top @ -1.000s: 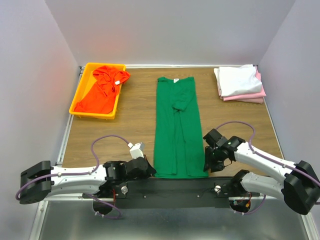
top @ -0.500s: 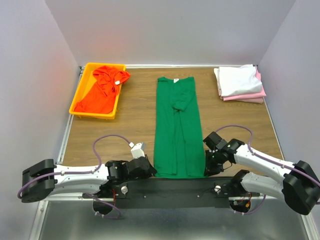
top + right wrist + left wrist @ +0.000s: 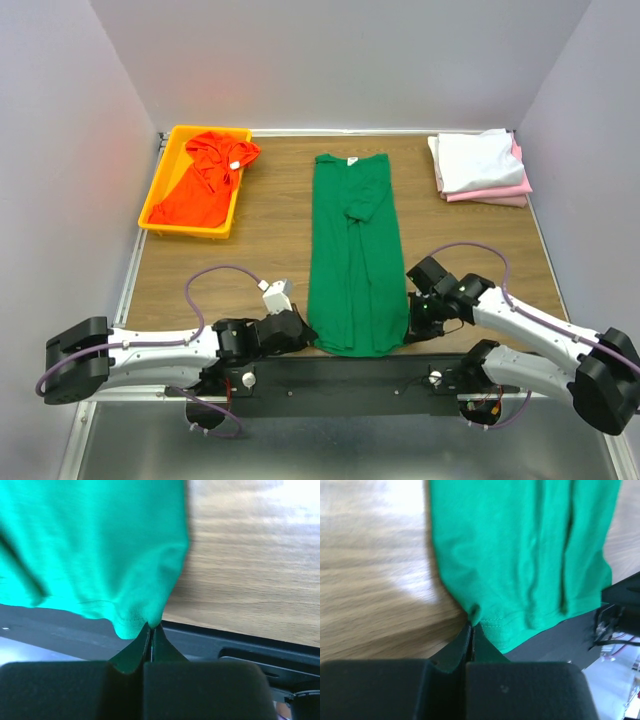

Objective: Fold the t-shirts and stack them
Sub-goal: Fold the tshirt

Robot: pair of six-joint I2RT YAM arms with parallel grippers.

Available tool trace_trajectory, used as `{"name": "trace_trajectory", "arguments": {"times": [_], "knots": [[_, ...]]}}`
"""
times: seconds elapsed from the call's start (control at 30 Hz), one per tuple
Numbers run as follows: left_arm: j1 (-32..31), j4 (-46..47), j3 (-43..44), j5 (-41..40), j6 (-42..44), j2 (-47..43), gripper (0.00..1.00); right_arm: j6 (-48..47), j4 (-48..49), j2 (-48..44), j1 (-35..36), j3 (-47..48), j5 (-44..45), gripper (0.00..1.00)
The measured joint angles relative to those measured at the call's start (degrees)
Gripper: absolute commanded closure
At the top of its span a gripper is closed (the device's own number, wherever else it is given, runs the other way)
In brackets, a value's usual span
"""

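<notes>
Passage is left over bare table [image 3: 270,230] between green t-shirt [image 3: 352,260] and yellow tray [image 3: 186,231], and between it and folded t-shirt stack [image 3: 476,160]. Far corners are blocked by those two.

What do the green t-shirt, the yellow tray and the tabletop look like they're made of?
The green t-shirt: soft knit cloth, probably cotton jersey, matte; it creases, and a stitched hem shows in the left wrist view. The yellow tray: likely moulded plastic, smooth, slightly glossy, with rigid walls. The tabletop: wood or wood-look laminate, brown grain lines with a soft sheen; which one I can't tell.
</notes>
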Motion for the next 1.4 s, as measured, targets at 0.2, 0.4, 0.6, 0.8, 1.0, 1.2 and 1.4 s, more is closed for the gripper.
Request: {"name": "trace_trajectory", "arguments": {"times": [0.2, 0.4, 0.6, 0.8, 1.0, 1.2, 1.4], "knots": [[0.13, 0.17, 2.67, -2.19, 0.44, 0.48, 1.00, -0.44, -0.44, 0.24, 0.04, 5.03, 2.95, 0.99], [3.65, 1.95, 3.17, -2.51, 2.84, 1.73, 1.00, -1.77, 0.26, 4.98, 0.04, 7.89, 7.54, 1.00], [8.22, 5.16, 3.52, -2.43, 7.17, 3.45, 1.00, -3.26, 1.92, 9.33, 0.04, 10.91, 12.81, 1.00], [12.55, 9.60, 5.09, -2.32, 12.72, 6.45, 1.00, -5.11, 5.88, 14.86, 0.04, 15.52, 17.20, 1.00], [16.46, 13.40, 7.65, -1.77, 17.51, 10.95, 1.00, -6.64, 9.22, 20.52, 0.00, 19.04, 21.16, 1.00], [20.70, 17.25, 10.34, -0.83, 22.32, 15.39, 1.00, -8.52, 11.91, 23.76, -2.03, 22.49, 23.63, 1.00], [25.66, 20.52, 14.47, 0.24, 27.45, 19.30, 1.00, -11.02, 13.88, 27.21, -5.79, 26.12, 24.79, 1.00]]}}
